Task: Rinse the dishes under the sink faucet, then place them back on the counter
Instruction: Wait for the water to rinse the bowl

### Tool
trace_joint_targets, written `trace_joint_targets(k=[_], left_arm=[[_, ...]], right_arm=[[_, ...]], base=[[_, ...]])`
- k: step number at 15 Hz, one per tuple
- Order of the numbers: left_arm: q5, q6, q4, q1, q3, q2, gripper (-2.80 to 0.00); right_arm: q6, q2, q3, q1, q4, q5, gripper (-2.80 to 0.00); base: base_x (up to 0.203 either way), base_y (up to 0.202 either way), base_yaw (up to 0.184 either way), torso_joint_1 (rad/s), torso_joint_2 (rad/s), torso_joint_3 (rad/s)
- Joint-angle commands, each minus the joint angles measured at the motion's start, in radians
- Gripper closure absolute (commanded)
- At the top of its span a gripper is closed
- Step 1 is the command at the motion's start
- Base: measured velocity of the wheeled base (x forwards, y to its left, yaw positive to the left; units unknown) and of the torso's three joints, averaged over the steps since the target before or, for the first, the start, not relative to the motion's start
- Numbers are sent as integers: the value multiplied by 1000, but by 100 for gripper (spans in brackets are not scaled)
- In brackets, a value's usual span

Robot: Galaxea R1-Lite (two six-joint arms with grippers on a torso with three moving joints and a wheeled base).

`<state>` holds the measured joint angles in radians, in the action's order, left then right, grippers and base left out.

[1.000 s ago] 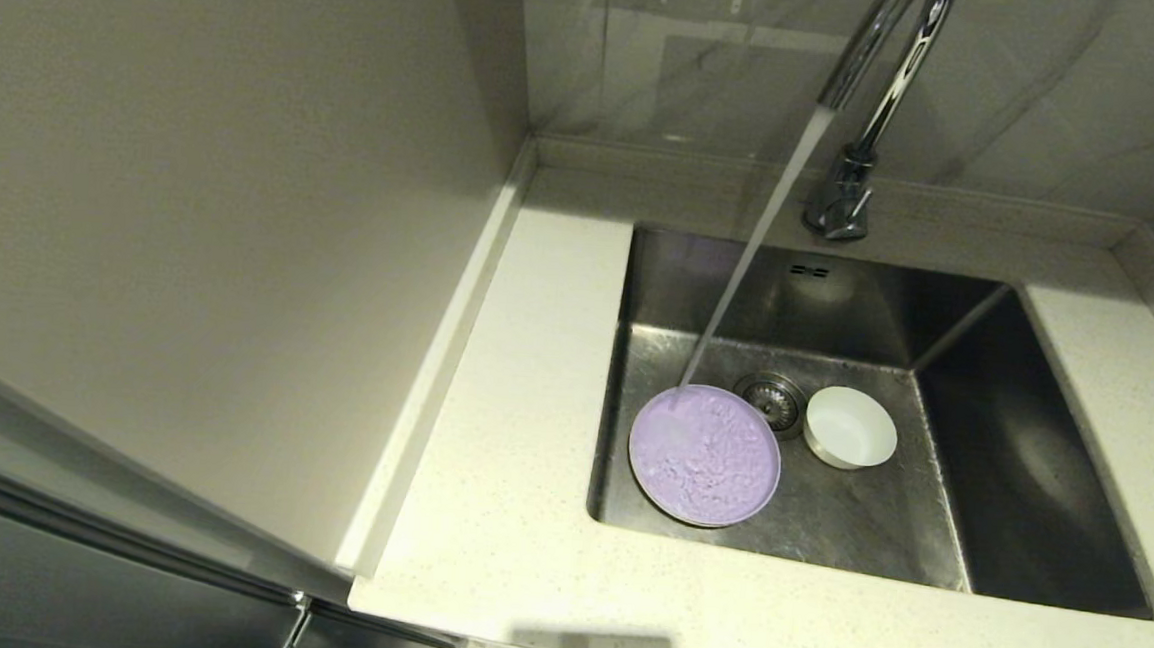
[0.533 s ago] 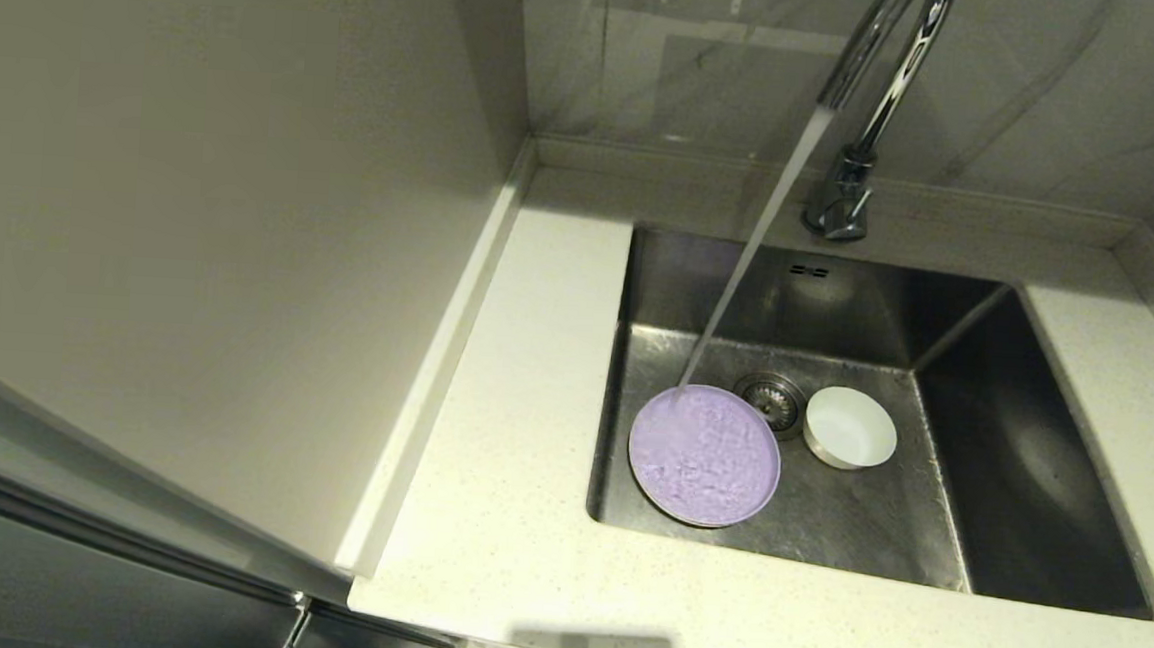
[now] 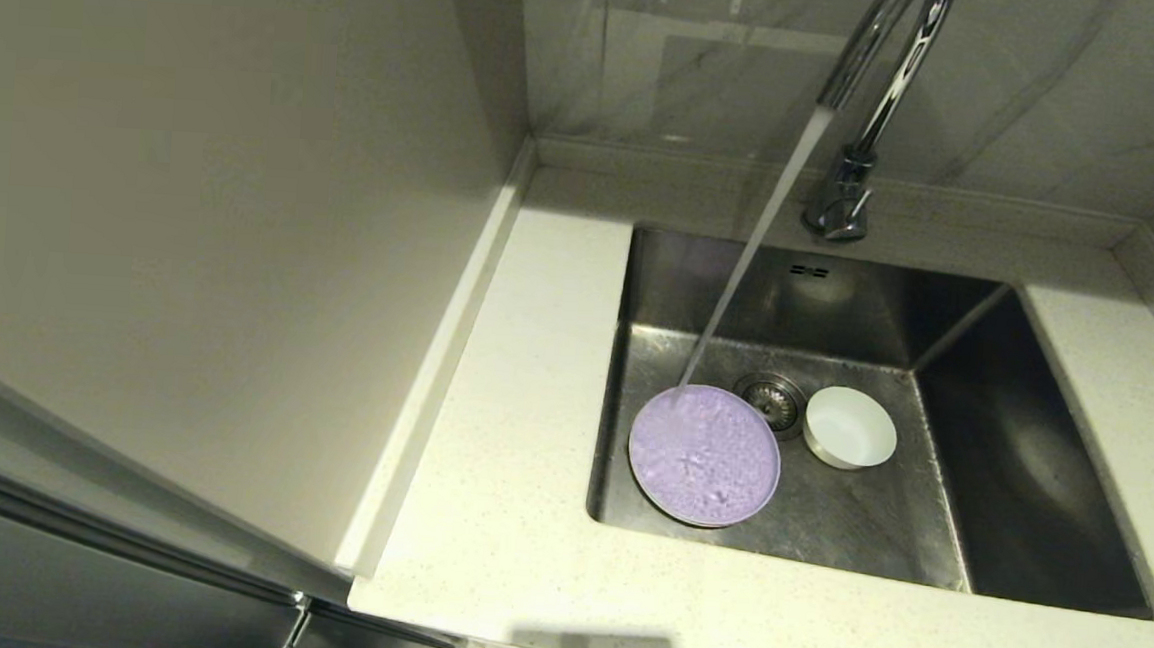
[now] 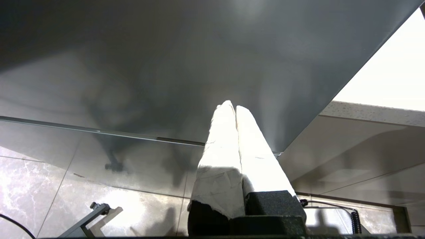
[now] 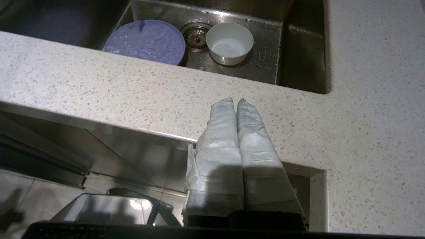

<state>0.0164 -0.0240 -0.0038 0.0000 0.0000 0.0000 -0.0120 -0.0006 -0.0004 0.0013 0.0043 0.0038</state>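
A pale lavender plate (image 3: 705, 455) lies flat in the steel sink (image 3: 1029, 472), and water from the chrome faucet (image 3: 864, 131) lands on its far edge. Beside it, past the drain strainer (image 3: 771, 400), stands the small white bowl (image 3: 850, 427). Both dishes also show in the right wrist view: the plate (image 5: 147, 41) and the bowl (image 5: 229, 42). The cream-beige plate is out of view. My right gripper (image 5: 235, 101) is shut and empty, held off the counter's (image 3: 515, 521) front edge. My left gripper (image 4: 231, 106) is shut and empty, low beside a grey cabinet panel. Neither gripper appears in the head view.
A tall beige wall panel (image 3: 203, 221) borders the counter on the left. A raised back ledge (image 3: 994, 214) runs behind the sink. A cabinet front and tiled floor (image 4: 40, 186) lie below the counter edge.
The water keeps running and its ripples shift across the lavender plate. The dishes stay where they were.
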Motion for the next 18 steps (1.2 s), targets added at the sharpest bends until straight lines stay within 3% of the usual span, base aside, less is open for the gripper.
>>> trace_joint_targets(k=[1,18], left_arm=[[0,-1,-1,0,0,-2,0],[0,-1,-1,0,0,-2,0]], right_arm=[[9,1,0,0,0,-2,0],[9,1,0,0,0,-2,0]], base=[[0,0,0,0,0,0],[0,0,0,0,0,0]])
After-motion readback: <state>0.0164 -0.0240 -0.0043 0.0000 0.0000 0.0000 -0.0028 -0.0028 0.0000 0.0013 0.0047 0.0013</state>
